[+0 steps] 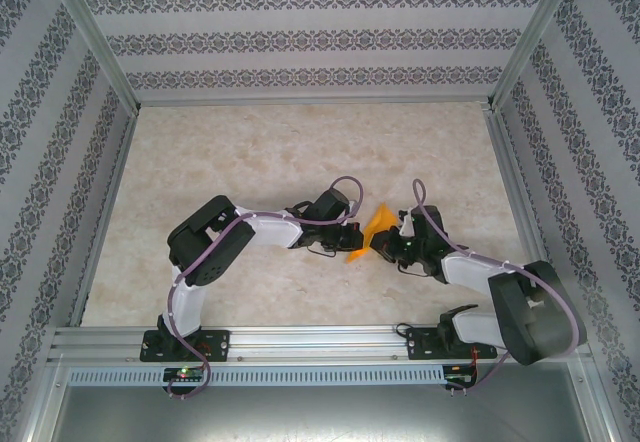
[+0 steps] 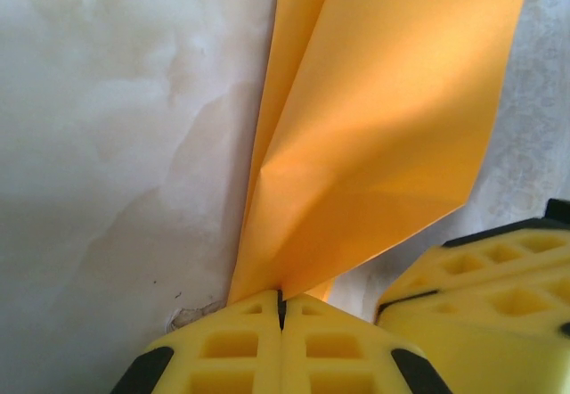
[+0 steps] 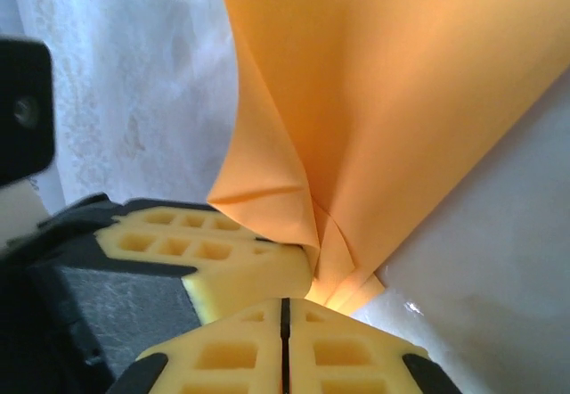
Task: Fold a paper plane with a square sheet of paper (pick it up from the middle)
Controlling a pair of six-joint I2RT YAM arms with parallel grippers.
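The orange sheet of paper, folded into layered flaps, stands up off the table between my two grippers at mid-table. My left gripper is shut on its lower edge. In the left wrist view the paper fans up out of the closed left gripper. My right gripper meets it from the right with its jaws together. In the right wrist view the paper's folded corner lies just beyond the right gripper, right of the slit, with no orange showing inside it. Left fingers touch the paper there.
The marble-patterned tabletop lies bare around the arms. Patterned walls with metal frame posts enclose it at the back and sides. The right gripper's fingers crowd close beside the left gripper's tips.
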